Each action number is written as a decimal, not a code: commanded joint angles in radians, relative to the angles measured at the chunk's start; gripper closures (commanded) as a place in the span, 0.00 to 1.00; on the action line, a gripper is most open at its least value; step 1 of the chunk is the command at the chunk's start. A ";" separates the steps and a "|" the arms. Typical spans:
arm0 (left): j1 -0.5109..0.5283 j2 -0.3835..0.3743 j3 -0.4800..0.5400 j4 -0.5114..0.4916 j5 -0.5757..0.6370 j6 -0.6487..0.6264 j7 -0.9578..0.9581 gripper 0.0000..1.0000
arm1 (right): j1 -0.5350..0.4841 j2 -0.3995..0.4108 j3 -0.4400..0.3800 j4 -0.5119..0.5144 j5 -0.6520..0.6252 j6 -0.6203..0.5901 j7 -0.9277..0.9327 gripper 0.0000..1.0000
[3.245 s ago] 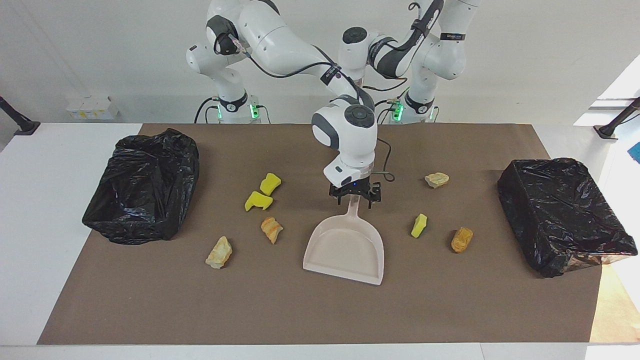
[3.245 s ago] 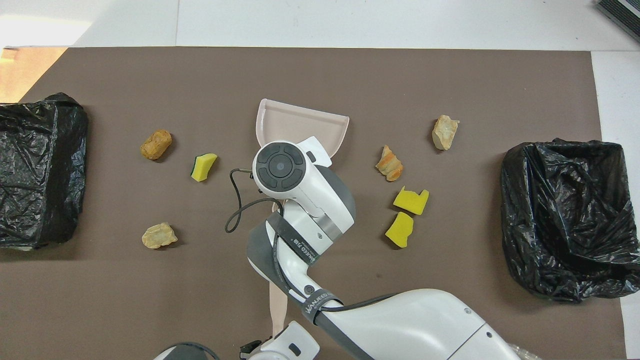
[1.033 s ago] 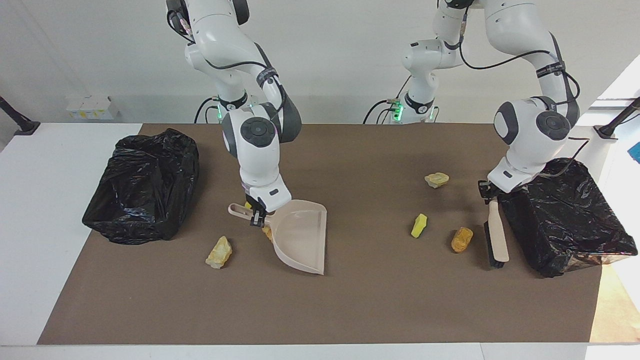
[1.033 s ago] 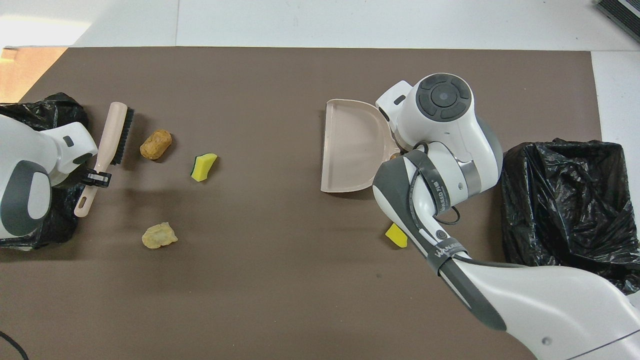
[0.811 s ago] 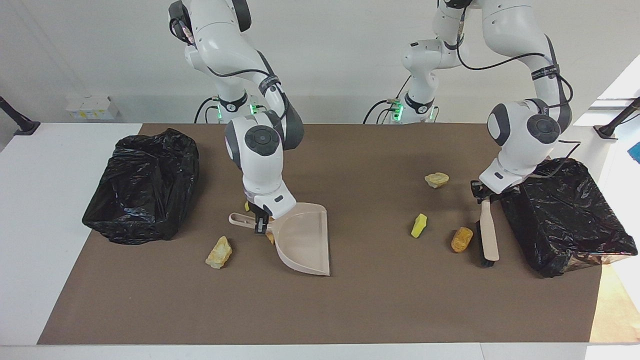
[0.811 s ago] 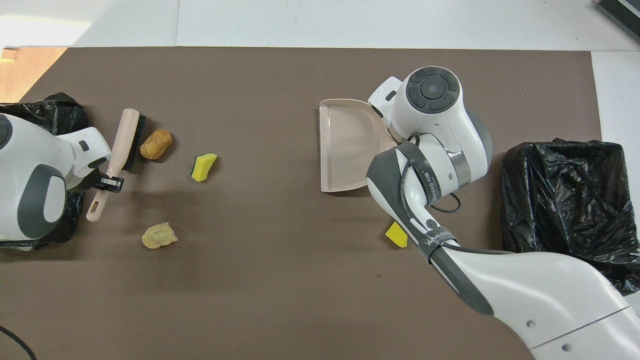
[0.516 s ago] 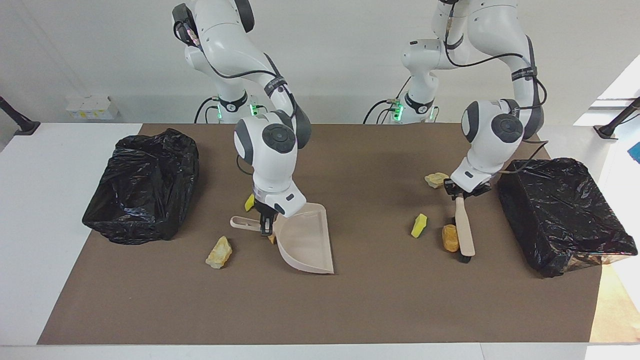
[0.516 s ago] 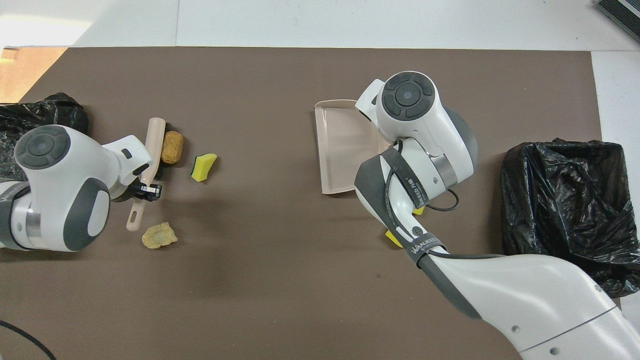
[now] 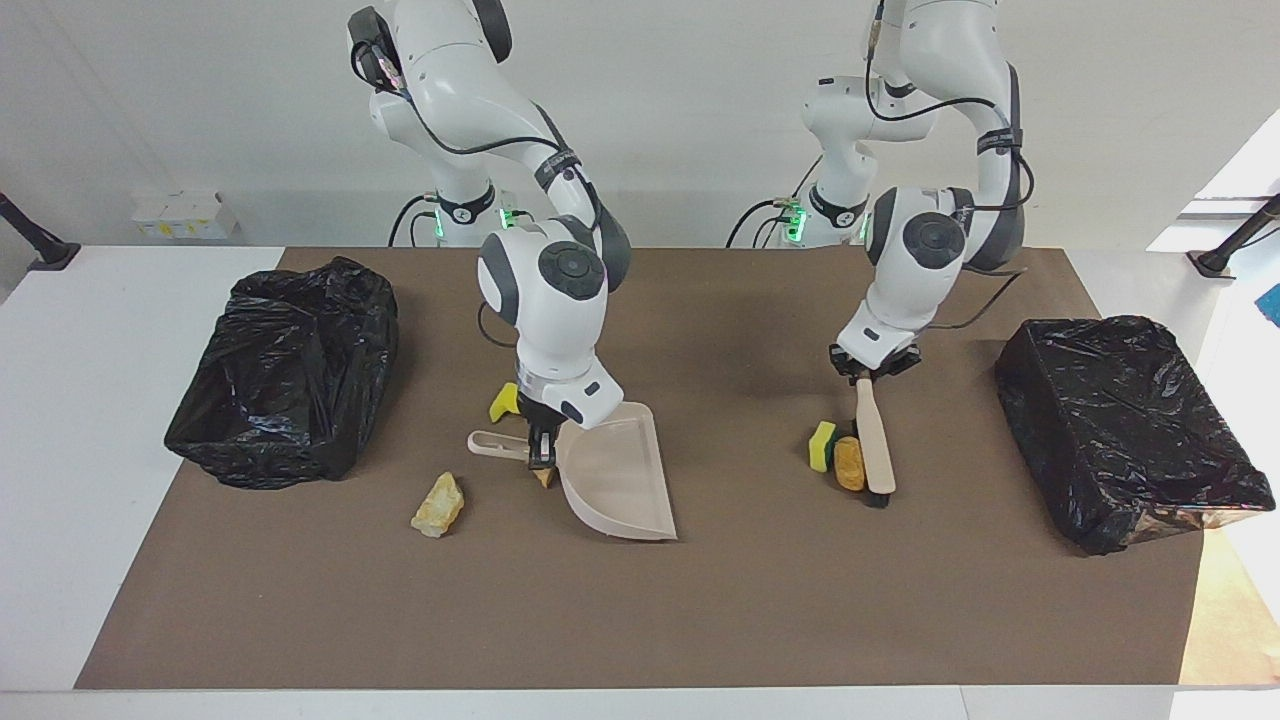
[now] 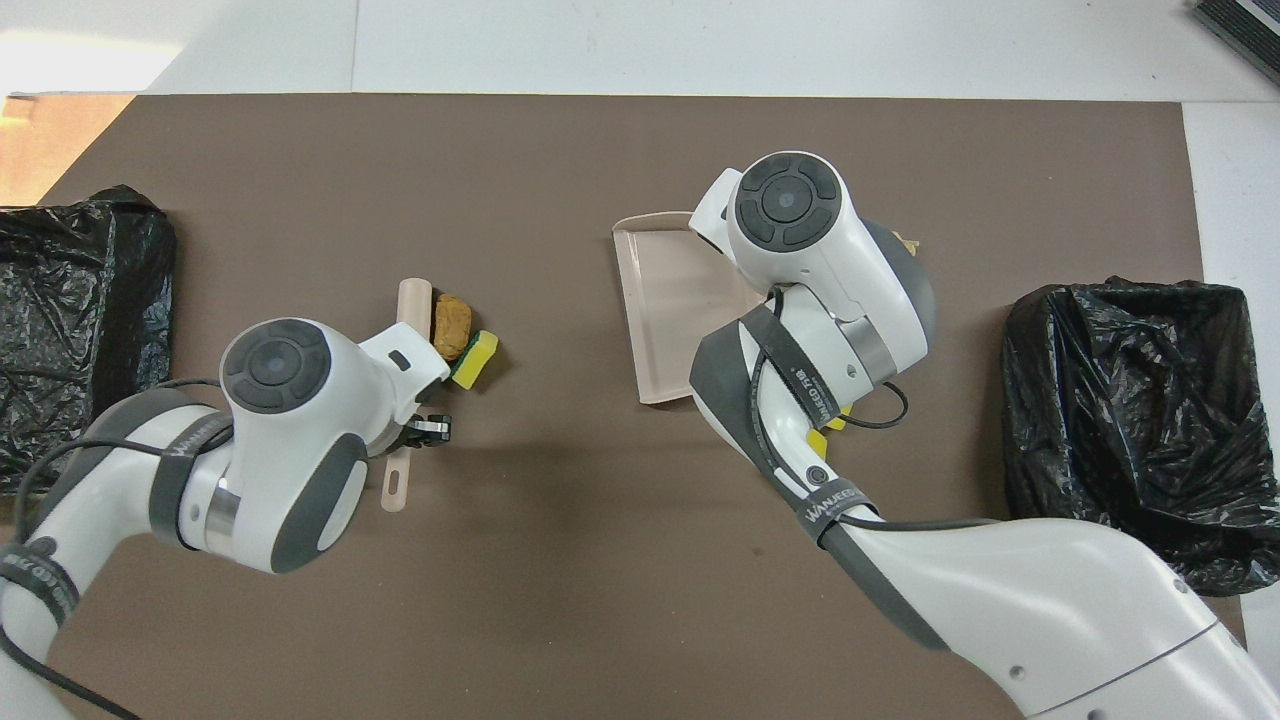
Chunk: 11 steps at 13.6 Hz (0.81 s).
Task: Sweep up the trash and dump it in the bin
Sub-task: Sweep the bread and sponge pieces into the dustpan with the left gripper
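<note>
The brush (image 9: 872, 440), clamped in the left gripper (image 9: 866, 376), is set against two lumps (image 9: 838, 455), with the dustpan (image 9: 618, 480), clamped in the right gripper (image 9: 540, 452), well apart toward the right arm's end.

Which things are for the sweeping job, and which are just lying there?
Job: pale pink plastic dustpan in right gripper; pink-handled brush in left gripper; yellow sponge bits and tan lumps; two black-bagged bins.
Lying about: small white boxes; black corner posts.

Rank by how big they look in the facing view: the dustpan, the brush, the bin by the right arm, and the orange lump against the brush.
1. Bin by the right arm
2. Dustpan
3. Brush
4. Orange lump

No close calls.
</note>
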 commanded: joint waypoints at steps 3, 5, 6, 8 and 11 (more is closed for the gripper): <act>-0.041 -0.059 0.027 0.023 -0.014 -0.085 -0.097 1.00 | -0.007 -0.025 0.009 -0.039 0.077 -0.019 0.027 1.00; 0.021 -0.120 0.031 0.037 -0.014 -0.162 -0.152 1.00 | -0.010 -0.034 0.009 -0.062 0.098 -0.010 0.036 1.00; 0.045 -0.154 0.032 0.037 -0.014 -0.220 -0.198 1.00 | -0.013 -0.034 0.009 -0.070 0.126 -0.025 0.036 1.00; 0.075 -0.173 0.035 0.035 -0.014 -0.318 -0.346 1.00 | -0.033 -0.051 0.009 -0.107 0.132 -0.029 0.029 1.00; 0.114 -0.197 0.035 0.009 -0.009 -0.375 -0.583 1.00 | -0.021 -0.048 0.009 -0.107 0.139 -0.022 0.041 1.00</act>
